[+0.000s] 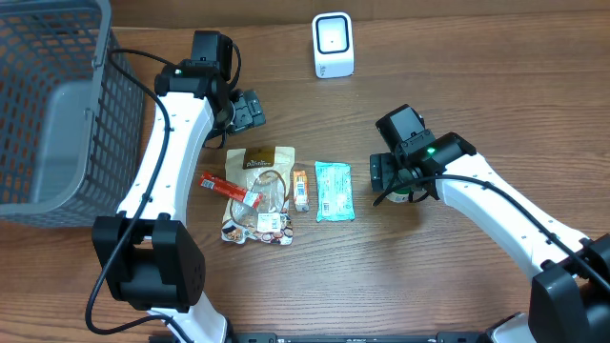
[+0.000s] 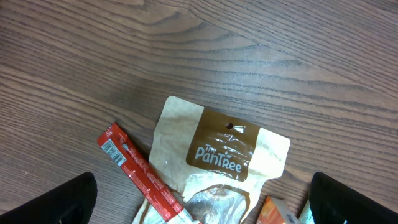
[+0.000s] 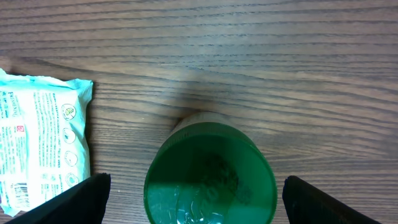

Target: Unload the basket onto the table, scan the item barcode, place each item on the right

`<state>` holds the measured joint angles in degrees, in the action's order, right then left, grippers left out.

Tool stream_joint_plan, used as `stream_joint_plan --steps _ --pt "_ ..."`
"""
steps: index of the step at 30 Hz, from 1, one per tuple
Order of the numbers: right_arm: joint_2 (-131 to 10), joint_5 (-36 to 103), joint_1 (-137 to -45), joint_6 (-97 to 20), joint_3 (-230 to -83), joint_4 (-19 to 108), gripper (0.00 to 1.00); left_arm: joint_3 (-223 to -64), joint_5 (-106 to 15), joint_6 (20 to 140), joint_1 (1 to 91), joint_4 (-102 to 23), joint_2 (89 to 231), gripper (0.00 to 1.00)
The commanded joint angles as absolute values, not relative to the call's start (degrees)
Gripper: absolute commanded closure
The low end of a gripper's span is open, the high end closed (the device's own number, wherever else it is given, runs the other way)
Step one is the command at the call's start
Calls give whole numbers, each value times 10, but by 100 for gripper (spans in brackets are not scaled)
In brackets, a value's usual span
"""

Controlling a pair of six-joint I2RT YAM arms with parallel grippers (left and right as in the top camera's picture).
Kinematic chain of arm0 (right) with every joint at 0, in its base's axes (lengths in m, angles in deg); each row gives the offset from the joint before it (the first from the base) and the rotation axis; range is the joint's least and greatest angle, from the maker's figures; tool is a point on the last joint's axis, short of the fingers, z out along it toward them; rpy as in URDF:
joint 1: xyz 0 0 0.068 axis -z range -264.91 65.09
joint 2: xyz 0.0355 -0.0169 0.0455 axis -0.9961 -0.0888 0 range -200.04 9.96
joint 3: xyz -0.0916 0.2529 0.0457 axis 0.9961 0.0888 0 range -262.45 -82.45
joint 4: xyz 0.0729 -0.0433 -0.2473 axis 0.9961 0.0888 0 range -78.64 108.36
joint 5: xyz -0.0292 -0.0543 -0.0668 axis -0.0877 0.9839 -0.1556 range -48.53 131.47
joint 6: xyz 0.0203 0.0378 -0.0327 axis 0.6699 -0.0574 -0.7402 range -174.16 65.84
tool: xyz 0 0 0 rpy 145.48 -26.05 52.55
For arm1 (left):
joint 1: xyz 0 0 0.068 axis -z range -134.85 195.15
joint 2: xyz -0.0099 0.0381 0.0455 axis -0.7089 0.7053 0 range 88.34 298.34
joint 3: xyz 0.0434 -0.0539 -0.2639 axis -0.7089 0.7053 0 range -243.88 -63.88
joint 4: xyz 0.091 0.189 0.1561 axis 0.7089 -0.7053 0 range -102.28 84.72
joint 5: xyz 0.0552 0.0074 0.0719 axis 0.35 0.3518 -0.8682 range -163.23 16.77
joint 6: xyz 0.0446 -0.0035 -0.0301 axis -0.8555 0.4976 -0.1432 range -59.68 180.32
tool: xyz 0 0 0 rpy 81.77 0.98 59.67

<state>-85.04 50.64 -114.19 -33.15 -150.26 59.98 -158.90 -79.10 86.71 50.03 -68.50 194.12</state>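
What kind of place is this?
Likely a mock shop checkout on a wooden table: a white barcode scanner, a grey mesh shopping basket, and a PanTree snack pouch.

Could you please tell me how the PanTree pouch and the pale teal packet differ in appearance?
The PanTree pouch is beige with a brown label; the pale teal packet is teal and white. The pouch is clearly larger than the packet. A red stick lies across the pouch; nothing rests on the packet. Both lie flat on the wooden table.
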Motion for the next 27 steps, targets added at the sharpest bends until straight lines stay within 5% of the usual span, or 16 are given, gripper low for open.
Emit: stream_joint_plan --steps 1,27 --pt "-853 504 -1141 -329 -1493 592 9 -1596 -796 861 501 -684 1932 0" --pt "-853 466 -1141 -329 -1454 554 18 -1596 -796 861 501 -684 1932 0"
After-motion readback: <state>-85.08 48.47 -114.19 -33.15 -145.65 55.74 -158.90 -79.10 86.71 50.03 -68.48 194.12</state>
